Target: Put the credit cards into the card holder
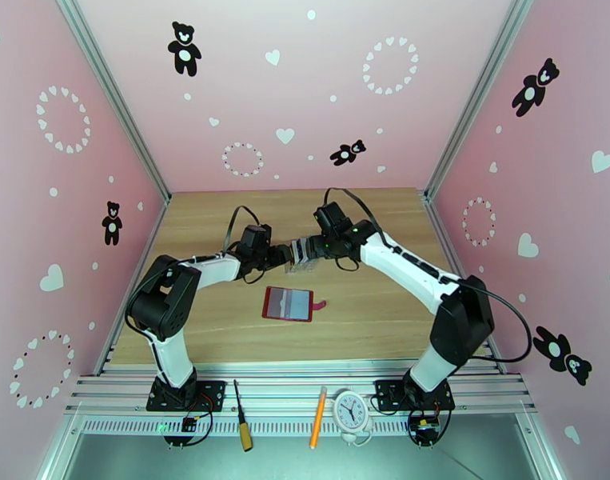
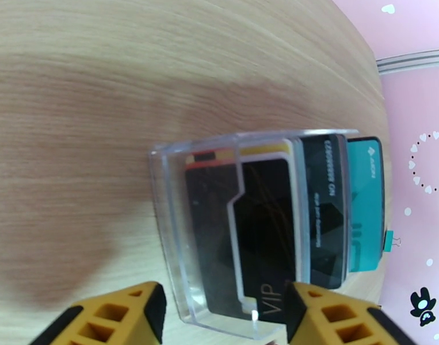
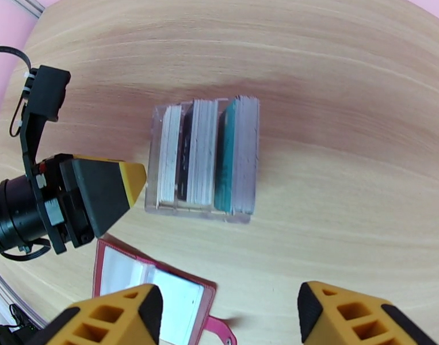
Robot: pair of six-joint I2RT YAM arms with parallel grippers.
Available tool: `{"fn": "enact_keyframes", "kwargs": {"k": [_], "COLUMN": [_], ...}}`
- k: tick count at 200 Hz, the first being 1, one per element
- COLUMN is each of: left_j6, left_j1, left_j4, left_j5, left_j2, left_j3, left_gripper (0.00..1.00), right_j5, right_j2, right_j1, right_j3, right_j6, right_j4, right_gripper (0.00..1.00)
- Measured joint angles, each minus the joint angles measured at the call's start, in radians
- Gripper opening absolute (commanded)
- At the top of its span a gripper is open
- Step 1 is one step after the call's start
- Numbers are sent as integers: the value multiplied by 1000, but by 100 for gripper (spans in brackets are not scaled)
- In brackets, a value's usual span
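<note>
The credit cards (image 2: 265,225) stand on edge in a clear slotted rack (image 2: 161,191): dark brown, black (image 2: 325,214), teal (image 2: 366,208) and white ones. From above they show as white, dark and teal edges (image 3: 225,156) in the rack (image 1: 305,266). My left gripper (image 2: 225,323) is open, its yellow fingers on either side of the rack's near end, with a gap on the left side. My right gripper (image 3: 228,323) hangs open above the table, short of the rack. The card holder (image 1: 289,304), a dark red wallet, lies open and flat nearer the arm bases, and its clear pockets (image 3: 161,283) sit below the rack.
Both grippers (image 1: 285,256) (image 1: 301,251) meet over the rack at mid-table. A screwdriver (image 1: 242,426), an orange pen (image 1: 317,418) and a small clock (image 1: 351,411) rest on the metal rail by the arm bases. Pink walls close in the table on three sides.
</note>
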Motion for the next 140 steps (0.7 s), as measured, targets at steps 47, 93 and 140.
{"fn": "enact_keyframes", "kwargs": {"k": [47,93,140], "left_j6": [0,0,0], "left_j1": [6,9,10], "left_j4": [5,15,3], "left_j5": [18,36,49], "left_j2": [36,72,80], "left_j3": [11,26,42], "left_gripper": [57,56,46], "right_j5": [-22,-37,-45], "right_j2": [73,148,219], "right_j1": [-9,-24,-26], "right_j3": [69,123,165], "right_j6": [-24,-46,-63], "right_j4": [-18,-37,-45], "right_gripper": [66,67,65]}}
